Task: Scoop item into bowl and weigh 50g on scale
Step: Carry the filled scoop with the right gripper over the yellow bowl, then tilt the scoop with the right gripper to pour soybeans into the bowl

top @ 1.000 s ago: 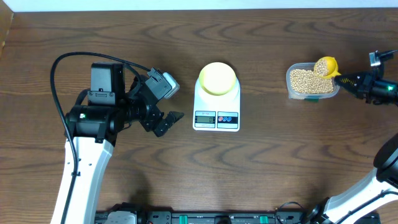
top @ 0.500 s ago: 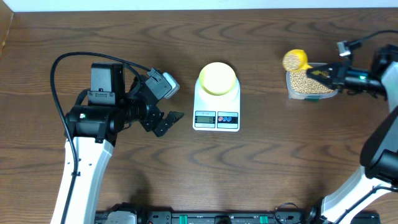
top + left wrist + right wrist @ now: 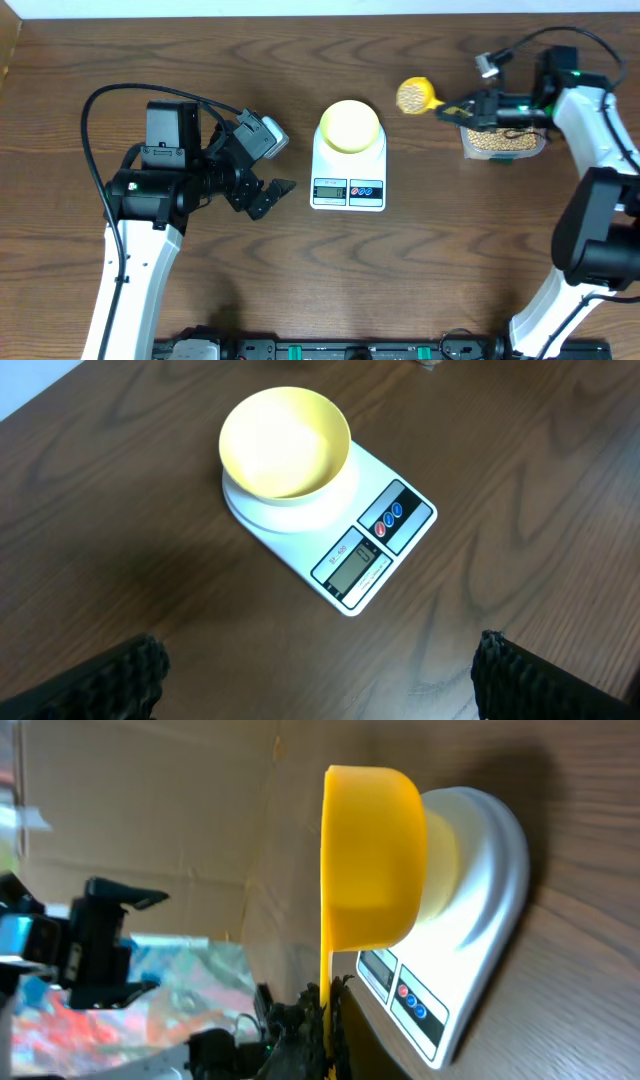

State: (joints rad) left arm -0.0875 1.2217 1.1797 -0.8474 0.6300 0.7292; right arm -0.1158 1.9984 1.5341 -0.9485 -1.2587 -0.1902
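My right end effector (image 3: 463,108) is clamped on the handle of the yellow scoop (image 3: 413,96) with beans (image 3: 410,95) in it, upper right of centre, between tub (image 3: 503,143) and bowl (image 3: 349,124). The bowl sits on the scale (image 3: 348,192), mid-frame. My left end effector (image 3: 268,190) stands wide open at left, holding nothing.

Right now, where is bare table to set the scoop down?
Bare wood lies between the scale and the tub. So is the wide strip in front of the scale. Crowded: left of the scale, by the open left end effector, and beside the tub, where the right end effector grips the scoop.
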